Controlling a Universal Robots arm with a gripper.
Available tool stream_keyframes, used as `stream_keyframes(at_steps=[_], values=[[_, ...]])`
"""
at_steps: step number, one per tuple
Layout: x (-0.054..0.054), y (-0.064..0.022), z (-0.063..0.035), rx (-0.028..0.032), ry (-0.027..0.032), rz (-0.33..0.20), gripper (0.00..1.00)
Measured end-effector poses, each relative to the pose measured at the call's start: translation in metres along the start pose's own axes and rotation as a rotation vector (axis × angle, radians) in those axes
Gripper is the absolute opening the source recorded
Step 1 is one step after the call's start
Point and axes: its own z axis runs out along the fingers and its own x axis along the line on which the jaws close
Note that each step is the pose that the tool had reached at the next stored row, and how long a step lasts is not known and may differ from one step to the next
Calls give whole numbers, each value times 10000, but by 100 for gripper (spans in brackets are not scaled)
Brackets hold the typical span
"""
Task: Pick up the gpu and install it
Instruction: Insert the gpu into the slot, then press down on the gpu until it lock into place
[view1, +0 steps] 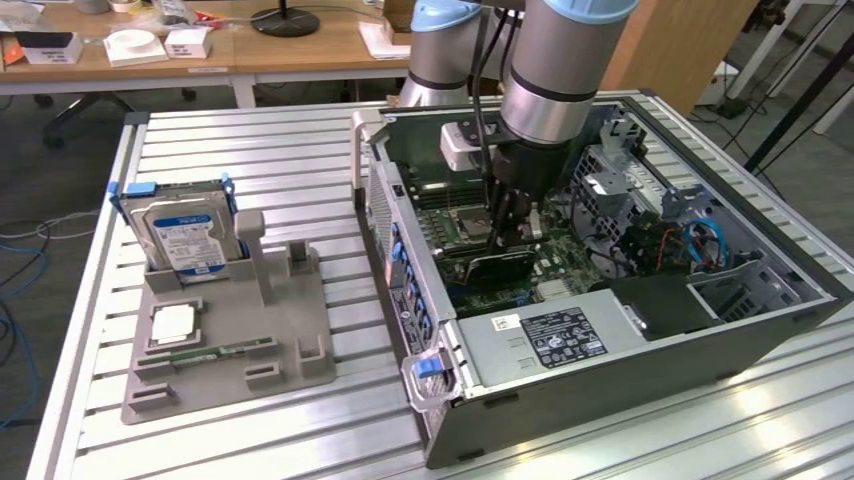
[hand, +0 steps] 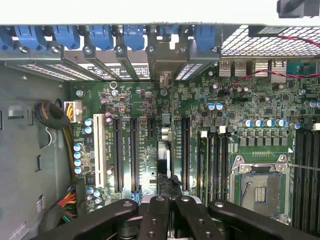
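The gpu (view1: 497, 268), a thin black card, stands on edge over the motherboard (view1: 561, 285) inside the open computer case (view1: 441, 200). In the wrist view the gpu (hand: 164, 156) runs edge-on along an expansion slot, its silver bracket (hand: 162, 62) against the case's rear wall. My gripper (view1: 515, 238) hangs straight down over the card's upper edge. Its black fingers (hand: 156, 215) lie together, shut, in the wrist view, right above the card. They do not pinch the card; whether they rest on it does not show.
A grey holder (view1: 287, 345) at the exterior view's left carries a hard drive (view1: 187, 238), a square silver chip (view1: 174, 322) and a green memory stick (view1: 200, 355). Blue slot clips (hand: 100, 36), an empty processor socket (hand: 260, 187) and cable bundles (hand: 52, 114) surround the card.
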Motion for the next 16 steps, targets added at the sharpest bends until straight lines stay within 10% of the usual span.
stream_keyframes(at_steps=[16], values=[[1, 16, -4, 56, 1, -1, 11]])
